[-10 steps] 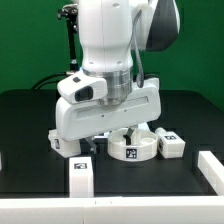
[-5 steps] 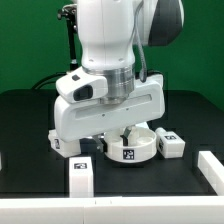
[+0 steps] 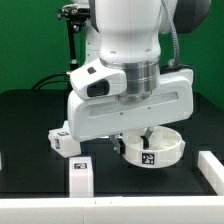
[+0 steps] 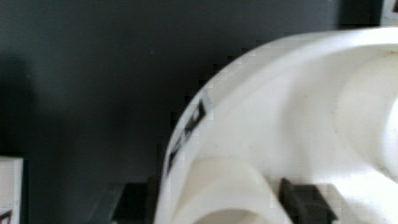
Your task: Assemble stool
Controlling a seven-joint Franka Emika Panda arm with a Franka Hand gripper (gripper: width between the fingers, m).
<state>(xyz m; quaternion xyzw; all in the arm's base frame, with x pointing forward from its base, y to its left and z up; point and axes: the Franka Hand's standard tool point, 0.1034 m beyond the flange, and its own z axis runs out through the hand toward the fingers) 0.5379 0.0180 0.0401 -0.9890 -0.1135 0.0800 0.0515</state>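
Note:
The round white seat [image 3: 152, 150] with a marker tag on its wall sits low over the black table, right of the middle in the exterior view. My gripper [image 3: 142, 136] reaches down into it, mostly hidden by the white hand body. In the wrist view my gripper [image 4: 219, 202] is shut on the seat's curved wall [image 4: 267, 110], with a black finger pad [image 4: 306, 195] on each side. A white leg [image 3: 80, 175] lies at the front left. Another leg [image 3: 62, 140] lies behind it, at the exterior view's left.
A white raised border [image 3: 110, 212] runs along the table's front edge, and a white bar [image 3: 208, 165] stands at the exterior view's right. A black stand [image 3: 70, 40] rises at the back. A white block edge [image 4: 9, 190] shows in the wrist view.
My gripper has moved toward the exterior view's right, carrying the seat with it. The small leg formerly seen right of the seat is now hidden.

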